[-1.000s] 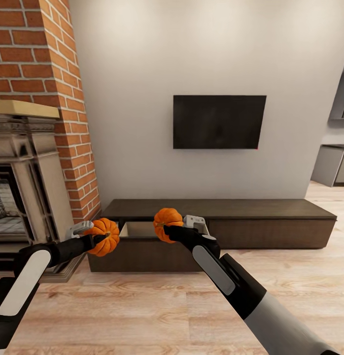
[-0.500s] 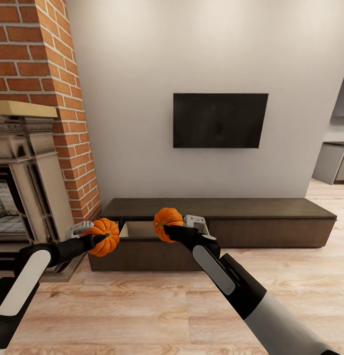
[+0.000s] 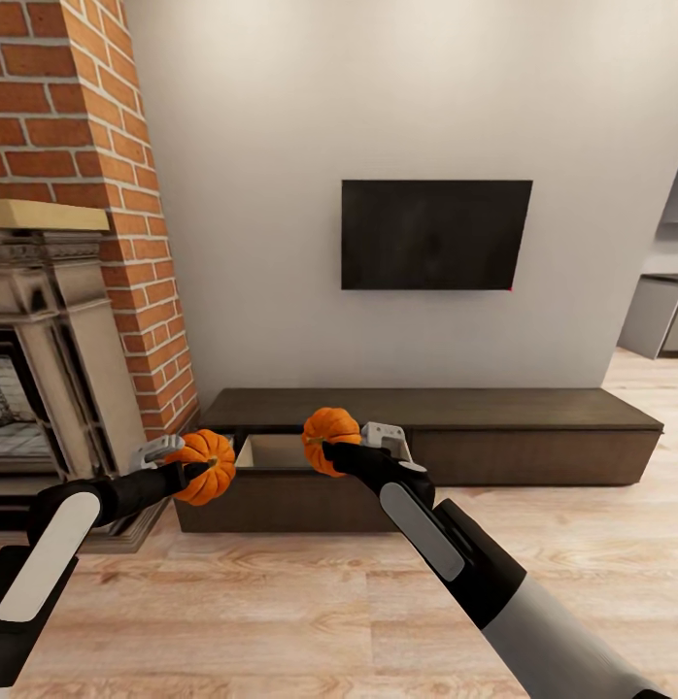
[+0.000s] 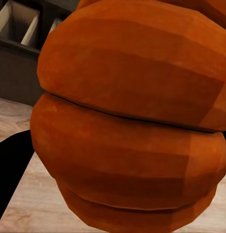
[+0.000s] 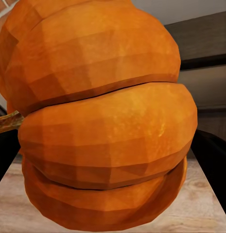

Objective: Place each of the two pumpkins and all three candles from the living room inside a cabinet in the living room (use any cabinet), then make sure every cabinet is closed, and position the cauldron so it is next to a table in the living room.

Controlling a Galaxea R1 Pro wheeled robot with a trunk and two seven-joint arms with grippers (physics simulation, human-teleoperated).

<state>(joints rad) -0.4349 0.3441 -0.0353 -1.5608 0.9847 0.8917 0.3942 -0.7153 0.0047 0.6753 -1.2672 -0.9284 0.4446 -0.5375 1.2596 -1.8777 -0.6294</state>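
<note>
Each of my grippers holds an orange ribbed pumpkin in front of the long dark-brown cabinet [image 3: 494, 427]. My left gripper [image 3: 195, 470] is shut on one pumpkin [image 3: 209, 466], which looms close in the left wrist view [image 4: 127, 116]. The right gripper [image 3: 331, 449] is shut on the other pumpkin [image 3: 331, 435], seen close up in the right wrist view [image 5: 103, 116]. The cabinet's left drawer [image 3: 276, 452] stands open between the two pumpkins, its pale interior showing. Candles, cauldron and table are out of view.
A red-brick chimney [image 3: 77, 146] with an ornate cream fireplace [image 3: 48, 369] stands at the left. A black TV [image 3: 434, 235] hangs on the wall above the cabinet. Light wood-plank floor [image 3: 281, 602] lies between me and the cabinet. A grey unit [image 3: 660, 316] sits far right.
The view has shifted slightly, so the TV and wall look a little larger and nearer. Both arms and the pumpkins keep their places in the picture.
</note>
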